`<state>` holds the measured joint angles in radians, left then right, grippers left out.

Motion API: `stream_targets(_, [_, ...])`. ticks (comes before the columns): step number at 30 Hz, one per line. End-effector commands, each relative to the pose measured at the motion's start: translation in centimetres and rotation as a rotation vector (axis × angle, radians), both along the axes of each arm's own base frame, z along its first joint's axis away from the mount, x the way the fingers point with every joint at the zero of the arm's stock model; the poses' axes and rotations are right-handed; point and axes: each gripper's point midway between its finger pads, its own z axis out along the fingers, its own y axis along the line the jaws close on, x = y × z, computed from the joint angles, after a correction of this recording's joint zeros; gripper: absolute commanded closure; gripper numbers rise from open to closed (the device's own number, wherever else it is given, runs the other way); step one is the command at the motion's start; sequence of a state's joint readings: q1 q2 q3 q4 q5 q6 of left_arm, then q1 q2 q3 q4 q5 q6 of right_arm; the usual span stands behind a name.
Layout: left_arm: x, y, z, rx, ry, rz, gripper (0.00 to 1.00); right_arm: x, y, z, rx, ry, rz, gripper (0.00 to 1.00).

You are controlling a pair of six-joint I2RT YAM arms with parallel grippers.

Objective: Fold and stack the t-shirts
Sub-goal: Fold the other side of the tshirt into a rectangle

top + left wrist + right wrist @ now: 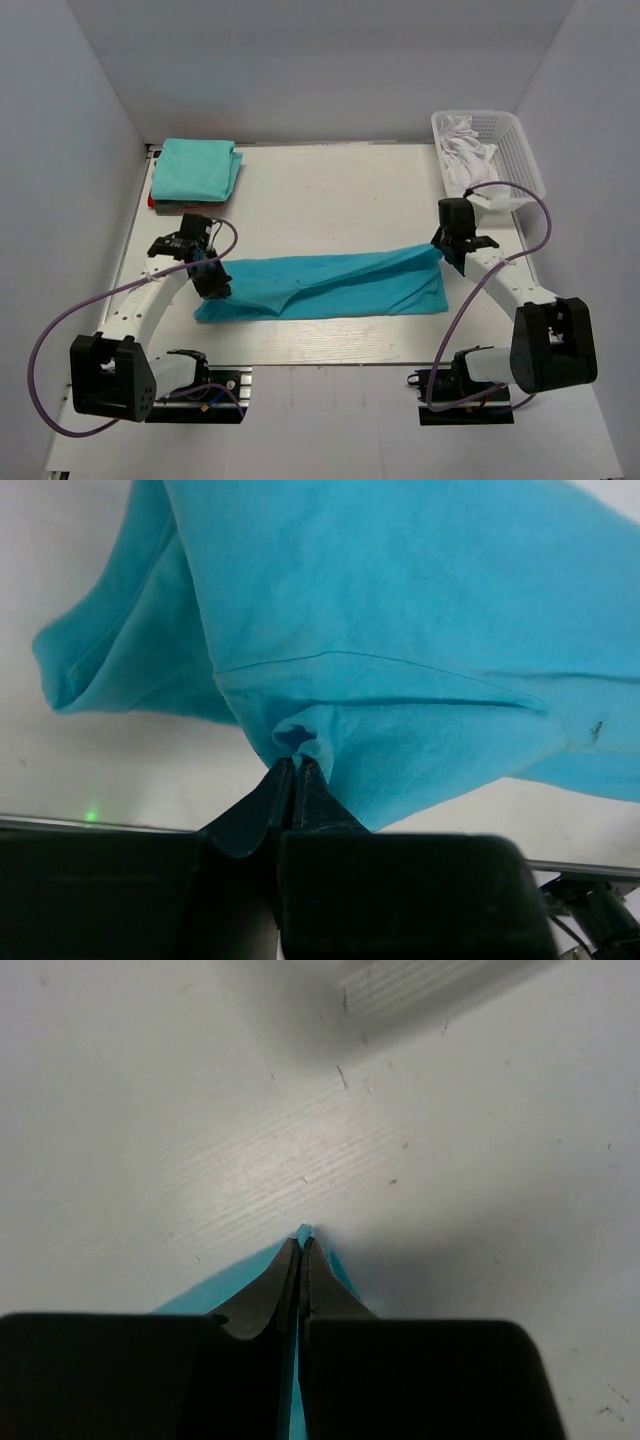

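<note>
A bright turquoise t-shirt [330, 287] lies stretched in a long band across the middle of the table. My left gripper [212, 277] is shut on its left end; in the left wrist view the cloth [400, 630] bunches at my closed fingertips [294, 763]. My right gripper [447, 250] is shut on the shirt's upper right corner and holds it slightly raised; in the right wrist view a sliver of turquoise cloth [305, 1231] pokes out between the closed fingers. Paler mint-teal folded t-shirts [196, 168] lie stacked at the back left.
A white plastic basket [517, 152] with white cloth in it stands at the back right. A red-edged object [151, 201] peeks from under the folded stack. Grey walls enclose the table on three sides.
</note>
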<state>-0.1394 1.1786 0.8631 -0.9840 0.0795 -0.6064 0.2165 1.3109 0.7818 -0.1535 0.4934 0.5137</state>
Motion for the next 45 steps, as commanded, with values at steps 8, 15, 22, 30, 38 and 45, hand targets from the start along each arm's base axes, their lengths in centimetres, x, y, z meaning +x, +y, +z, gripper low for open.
stream_targets(8, [-1.0,1.7,-1.8,0.072,0.046,0.134,1.00,-4.7,-0.2,-5.5,0.043,0.123,-0.037,0.85])
stream_targets(15, [1.3,0.4,0.1,0.022,-0.033,0.083,1.00,-5.5,-0.5,-4.3,0.036,0.123,-0.032,0.10])
stream_targets(22, [8.4,-0.1,6.3,0.027,-0.243,0.018,1.00,-3.4,0.4,-0.4,0.060,0.017,0.021,0.10])
stream_targets(30, [11.4,0.3,9.0,0.082,-0.311,-0.031,1.00,-2.6,0.9,-0.5,0.062,0.030,0.041,0.10])
stream_targets(38, [4.4,3.5,2.4,0.198,-0.107,0.064,1.00,-2.8,1.0,-1.6,0.064,0.062,0.051,0.10])
stream_targets(45, [1.3,4.8,-1.2,0.258,0.081,0.172,0.52,-3.3,1.3,-1.9,0.074,0.080,0.070,0.10])
